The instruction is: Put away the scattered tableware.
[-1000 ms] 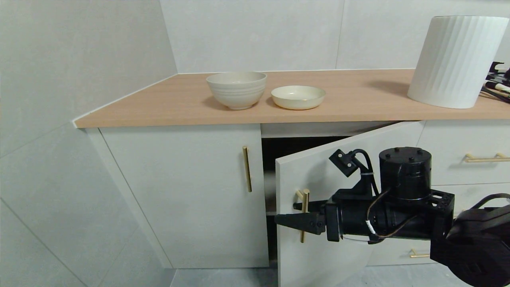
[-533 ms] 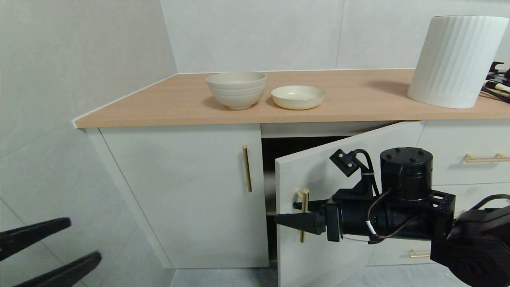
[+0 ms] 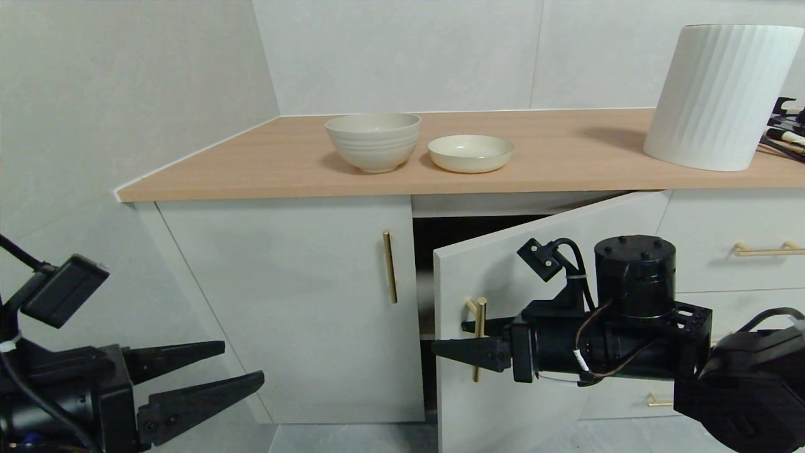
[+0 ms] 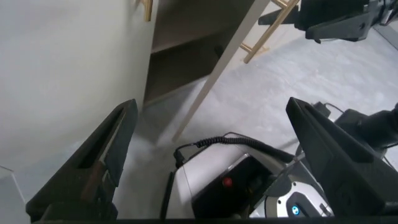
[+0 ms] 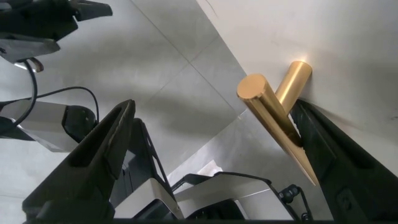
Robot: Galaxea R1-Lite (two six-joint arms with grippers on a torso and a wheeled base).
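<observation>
Brass handle [image 3: 481, 309] sits between the right gripper's [image 3: 449, 336] spread fingers, not pinched. A pull could let it slip out, and the half-open door [image 3: 503, 264] might swing back. Dark cabinet gap [image 3: 425, 302] lies just past those fingertips. Left gripper [image 3: 242, 360], fingers spread and empty, hangs low with free room around. Bowl [image 3: 373, 141] and dish [image 3: 470, 153] sit on the worktop [image 3: 251, 176], well above and beyond both sets of fingers. A rising arm could clip its front edge.
</observation>
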